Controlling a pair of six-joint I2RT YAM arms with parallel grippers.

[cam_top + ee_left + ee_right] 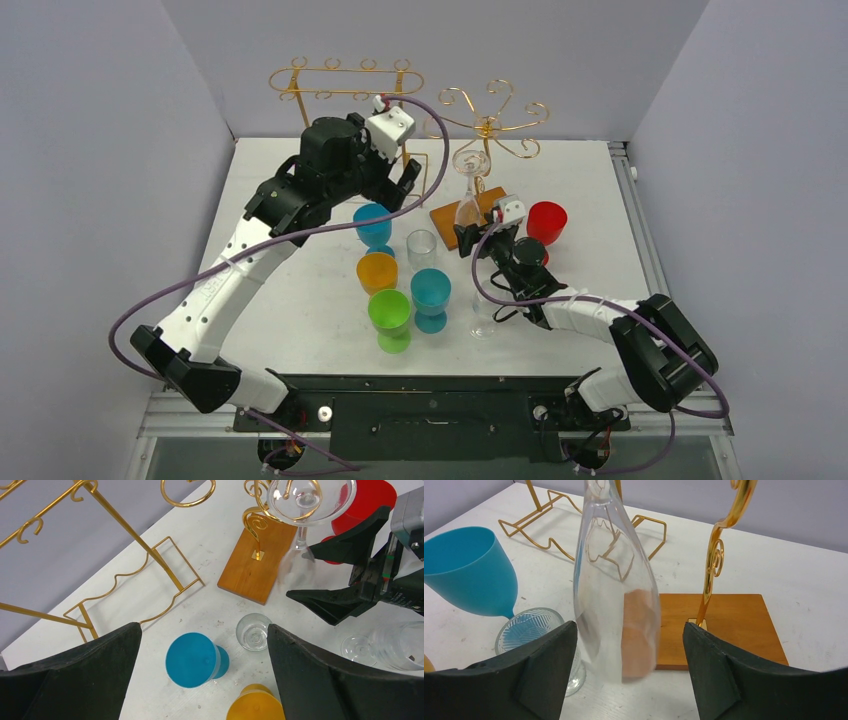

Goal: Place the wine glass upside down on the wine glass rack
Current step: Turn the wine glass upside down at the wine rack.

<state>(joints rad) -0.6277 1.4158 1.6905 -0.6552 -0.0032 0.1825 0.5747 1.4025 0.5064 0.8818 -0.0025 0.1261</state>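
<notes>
Toward the far edge of the table, a bit right of centre, the wine glass (468,205) is seen hanging upside down from the wine glass rack (490,120), the curly gold one on a wooden base (447,215). Its foot is caught on one of the gold curls and the bowl is pointed down, just beside the rack's upright post. The right gripper (480,228) is parked around the bowl with its jaws spread wide. In the right wrist view a clear gap is seen between the glass and the finger on the right of that view. The other finger (549,670) is so close that touching or not can't be told, so nothing is actually clamped there

The left gripper (395,190) is held up over the table, left of the glass, with its jaws opened about as far as they go and nothing held between them. Below it, in the left wrist view, a blue cup (192,660) and a small clear tumbler (254,631) are seen standing on the table. An orange cup (377,270), a green cup (389,312) and a teal cup (431,288) are clustered around the middle of the table. A red cup (546,220) is set just right of the wooden base, and a second gold rack (345,70), a rectangular one, is placed along the far edge to the left. Another clear glass (485,318) is spotted beside the right arm, toward the near edge
</notes>
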